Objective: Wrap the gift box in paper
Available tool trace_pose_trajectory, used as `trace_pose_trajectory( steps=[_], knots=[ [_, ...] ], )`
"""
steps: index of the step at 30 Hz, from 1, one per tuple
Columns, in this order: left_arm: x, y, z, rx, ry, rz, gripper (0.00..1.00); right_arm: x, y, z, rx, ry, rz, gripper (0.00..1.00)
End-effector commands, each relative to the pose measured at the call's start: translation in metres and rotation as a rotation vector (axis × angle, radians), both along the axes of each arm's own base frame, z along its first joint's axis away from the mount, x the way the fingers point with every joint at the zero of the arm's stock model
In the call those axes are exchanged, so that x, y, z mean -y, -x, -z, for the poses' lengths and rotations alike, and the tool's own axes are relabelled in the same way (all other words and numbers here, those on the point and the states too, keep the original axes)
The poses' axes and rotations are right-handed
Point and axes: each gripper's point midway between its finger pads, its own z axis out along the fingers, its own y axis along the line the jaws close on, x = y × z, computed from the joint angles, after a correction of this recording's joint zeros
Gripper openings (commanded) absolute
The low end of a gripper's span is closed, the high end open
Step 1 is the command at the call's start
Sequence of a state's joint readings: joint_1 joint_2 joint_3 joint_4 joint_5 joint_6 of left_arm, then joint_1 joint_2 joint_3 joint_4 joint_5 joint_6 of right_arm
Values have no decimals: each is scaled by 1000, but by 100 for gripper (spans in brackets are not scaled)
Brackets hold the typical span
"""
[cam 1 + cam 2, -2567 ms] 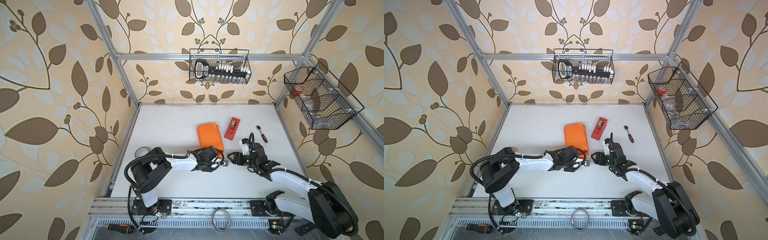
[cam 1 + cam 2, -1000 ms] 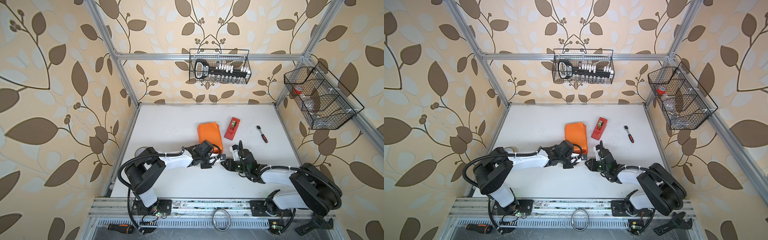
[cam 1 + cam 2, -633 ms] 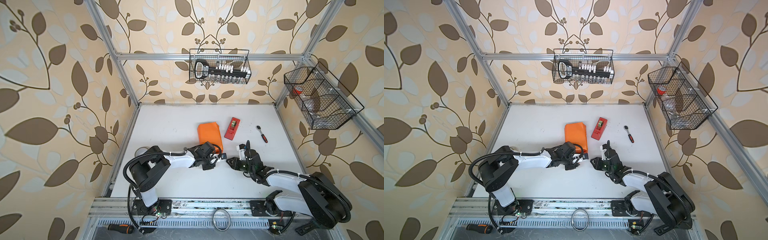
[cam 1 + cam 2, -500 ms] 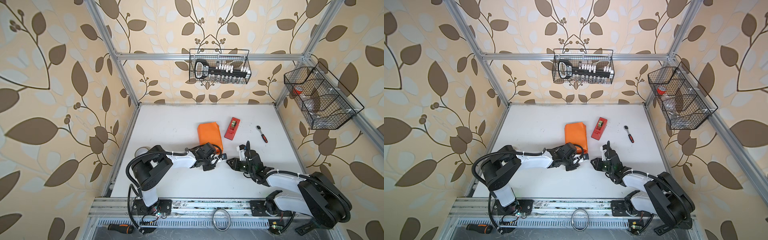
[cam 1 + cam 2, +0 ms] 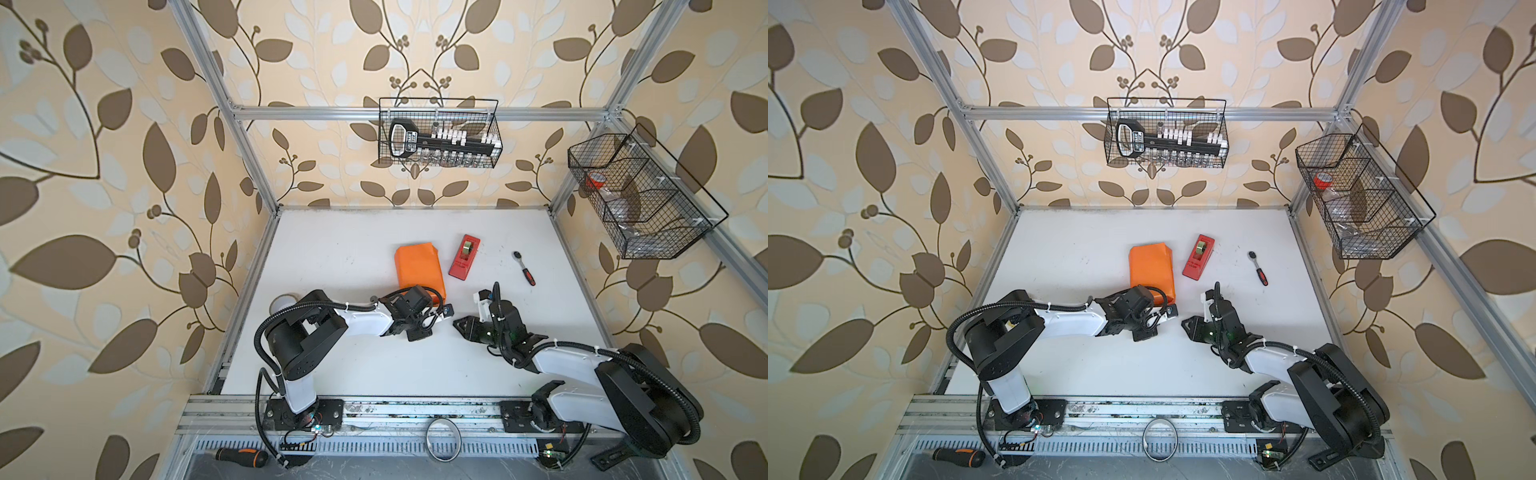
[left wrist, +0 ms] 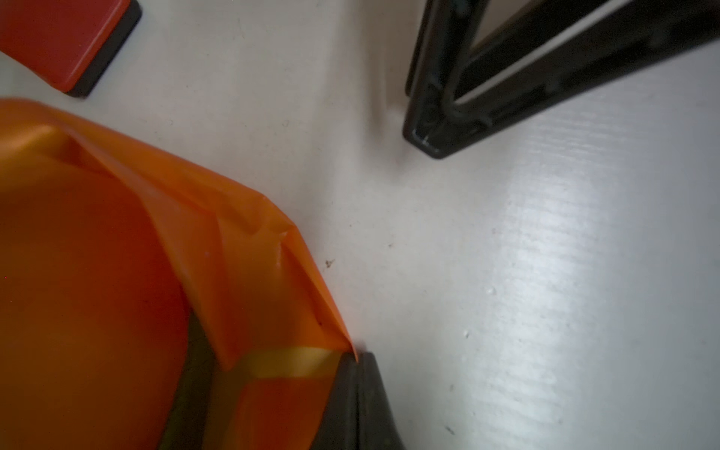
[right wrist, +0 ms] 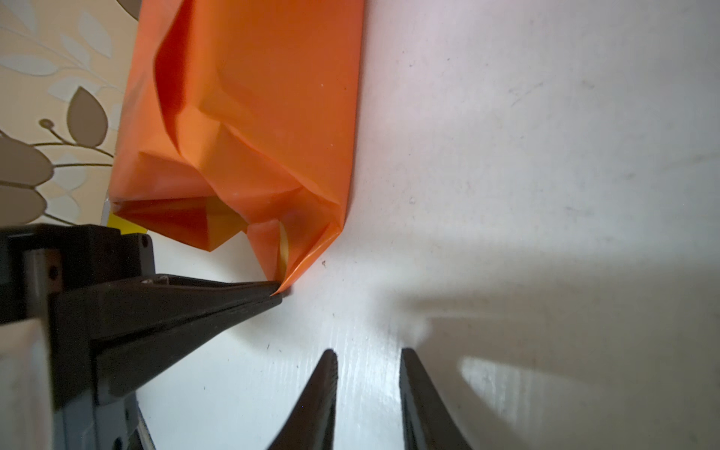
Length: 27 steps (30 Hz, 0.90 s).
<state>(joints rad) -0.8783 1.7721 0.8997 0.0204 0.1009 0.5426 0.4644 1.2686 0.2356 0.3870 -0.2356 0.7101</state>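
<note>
Left wrist view: left hand (image 6: 356,357) pinches the paper (image 6: 117,253) corner.

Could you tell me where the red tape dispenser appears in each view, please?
In a top view: tape dispenser mid-table, just right of the orange paper.
In a top view: same spot, right of the paper.
Left wrist: one end, cut off at the frame edge, beyond the paper.
Right wrist: not in it.
Shared landmark: the orange paper.
</note>
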Motion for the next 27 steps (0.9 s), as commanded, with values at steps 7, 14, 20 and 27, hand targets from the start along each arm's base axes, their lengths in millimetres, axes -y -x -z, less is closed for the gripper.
trace_pose_trajectory(
  steps=[7,14,20,27],
  knots=[
    [13,3,-31,11,131,-17,0,-16,8,-2,13,-23,-30,29],
    [15,2,-42,20,164,-23,0,-35,3,-8,36,-71,-31,26],
    [15,2,-53,17,203,-28,0,-50,-5,-7,46,-103,-11,22],
    [13,3,-61,11,237,-25,0,-57,-17,0,53,-144,57,18]
  ],
)
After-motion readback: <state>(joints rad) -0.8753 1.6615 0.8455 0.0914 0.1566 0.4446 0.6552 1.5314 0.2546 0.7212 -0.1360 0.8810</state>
